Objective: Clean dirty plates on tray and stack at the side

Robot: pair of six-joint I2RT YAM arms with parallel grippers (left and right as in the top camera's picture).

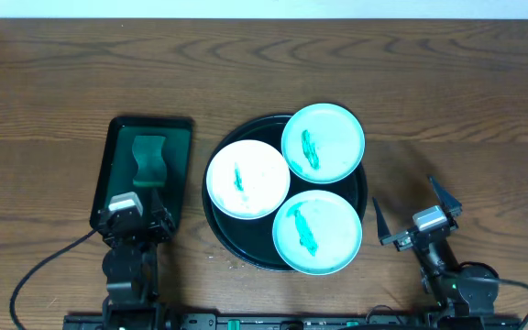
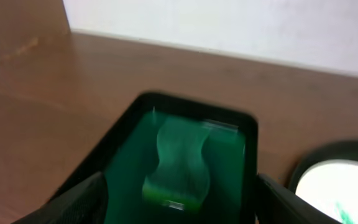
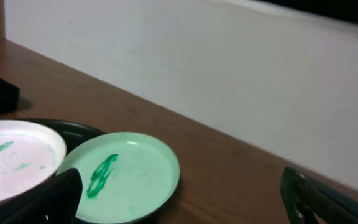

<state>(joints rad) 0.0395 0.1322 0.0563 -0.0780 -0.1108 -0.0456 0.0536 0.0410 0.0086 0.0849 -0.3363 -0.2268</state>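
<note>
The left gripper [image 1: 137, 203] is raised over the near end of the green tray [image 1: 113, 156]. It points at the sponge [image 1: 149, 158], with its fingers apart and holding nothing. The right gripper [image 1: 403, 192] is over the table [image 1: 484, 92], just right of the black tray [image 1: 220, 231], with its fingers wide apart and empty. Three plates [image 1: 247, 179] with green smears lie on the black tray.

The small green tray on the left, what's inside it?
One sponge lies in the green tray. The left pincer covers its near end, so anything there is hidden.
</note>
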